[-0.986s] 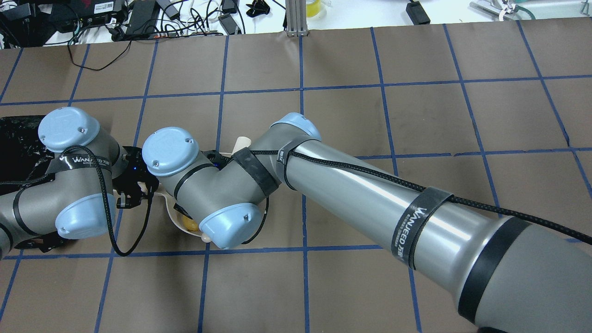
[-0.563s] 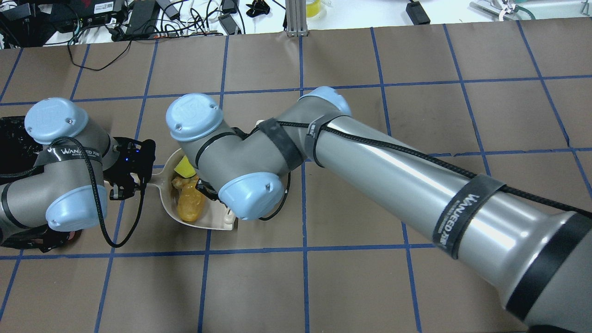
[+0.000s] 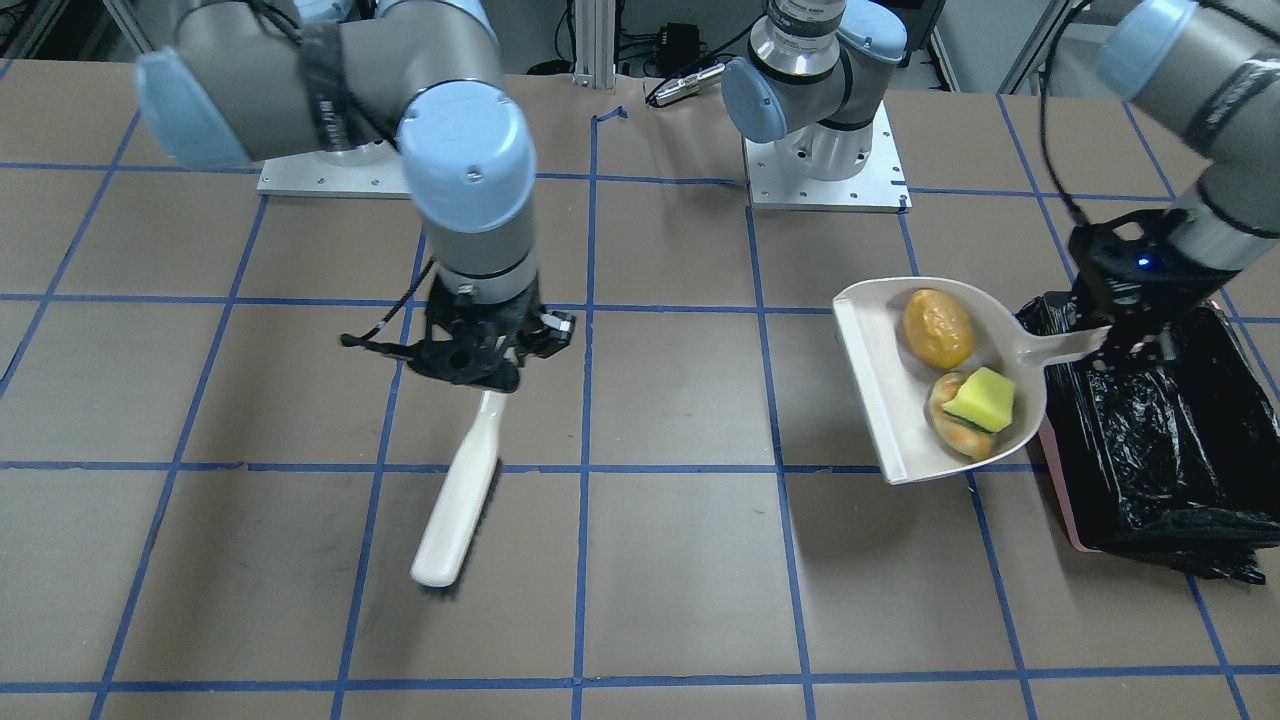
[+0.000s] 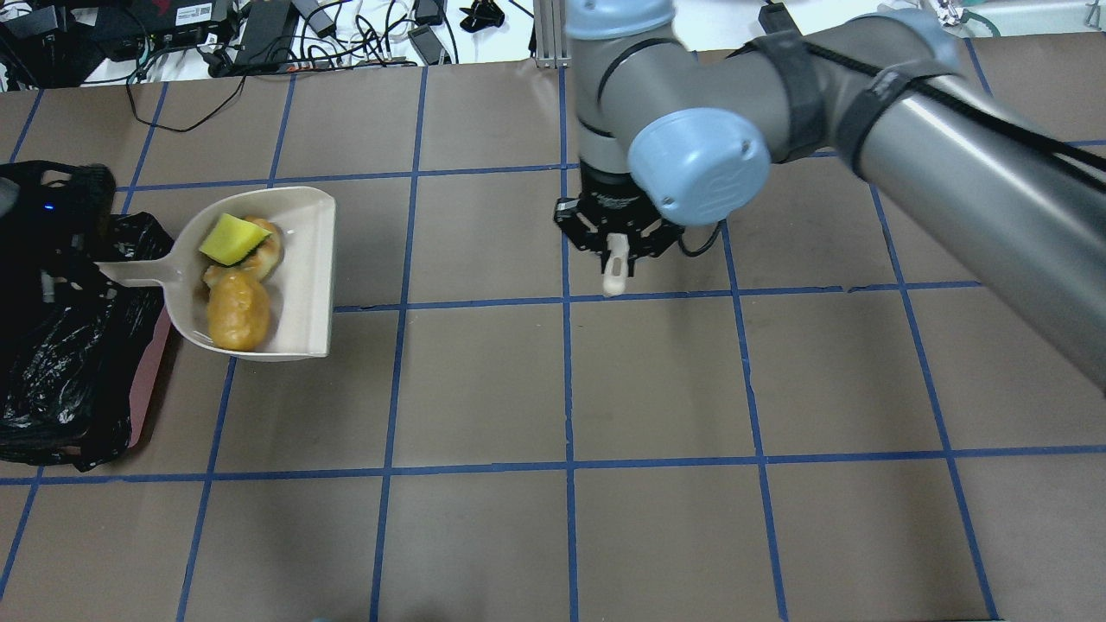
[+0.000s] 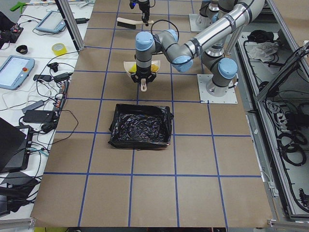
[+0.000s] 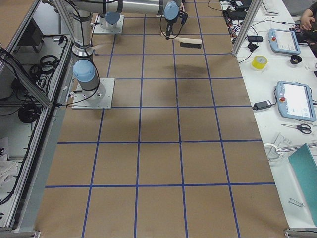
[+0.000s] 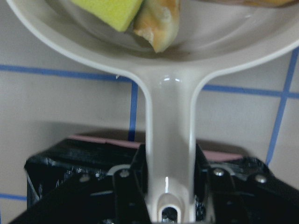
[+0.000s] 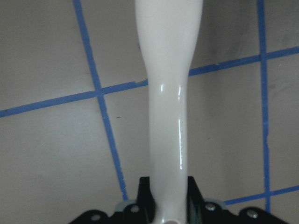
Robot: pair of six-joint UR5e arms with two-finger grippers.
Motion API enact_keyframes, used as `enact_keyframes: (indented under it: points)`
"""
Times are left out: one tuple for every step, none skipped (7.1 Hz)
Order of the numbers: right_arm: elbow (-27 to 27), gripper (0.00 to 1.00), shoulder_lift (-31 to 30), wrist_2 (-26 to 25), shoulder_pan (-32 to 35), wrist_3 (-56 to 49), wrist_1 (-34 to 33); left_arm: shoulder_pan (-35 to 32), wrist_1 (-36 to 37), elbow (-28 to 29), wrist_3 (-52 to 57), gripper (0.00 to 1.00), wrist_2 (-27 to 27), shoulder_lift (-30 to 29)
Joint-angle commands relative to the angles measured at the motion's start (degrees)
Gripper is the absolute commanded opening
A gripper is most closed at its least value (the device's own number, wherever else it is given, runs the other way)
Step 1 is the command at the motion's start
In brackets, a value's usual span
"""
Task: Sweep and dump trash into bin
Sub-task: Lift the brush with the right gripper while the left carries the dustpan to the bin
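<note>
The beige dustpan [image 4: 298,285] holds the trash: a golden-brown potato-like lump [image 4: 238,321], a tan bread crescent [image 4: 266,250] and a yellow-green wedge [image 4: 232,239]. My left gripper [image 3: 1135,335] is shut on the dustpan's handle [image 7: 170,140] and holds the pan off the table, handle end over the bin's edge. The bin [image 3: 1150,440] is pink with a crinkled black bag and also shows in the overhead view [image 4: 52,380]. My right gripper [image 3: 480,375] is shut on a white brush's handle [image 3: 460,490] near the table's middle, far from the dustpan.
Cables and electronics [image 4: 259,34] lie past the far table edge, beside an aluminium post [image 4: 553,34]. The two arm bases [image 3: 820,150] stand at the robot's side. The table is brown with blue tape grid lines.
My right arm has swung away from the dustpan to the right, carrying the brush. My left arm has drawn the dustpan with the trash to the left, up to the bin.
</note>
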Motion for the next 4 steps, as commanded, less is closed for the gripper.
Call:
enact_keyframes:
  points:
    - [0.08,0.0,-0.08,-1.49,-14.32,-19.68,1.04,12.5,-6.04,6.94,10.3,0.0,-0.85,-1.58]
    - [0.08,0.0,0.53,-1.49,-21.35,-29.53,0.51,16.3,-5.6,9.4,14.95,0.0,-0.15,-3.94]
    - [0.17,0.0,1.93,-1.32,-25.51,-33.98,0.16,17.21,-3.95,13.69,17.87,0.0,7.78,-6.58]
    - [0.17,0.0,4.64,-3.4,-27.46,-37.85,-3.5,17.22,-0.71,17.21,20.42,0.0,14.47,-8.43]
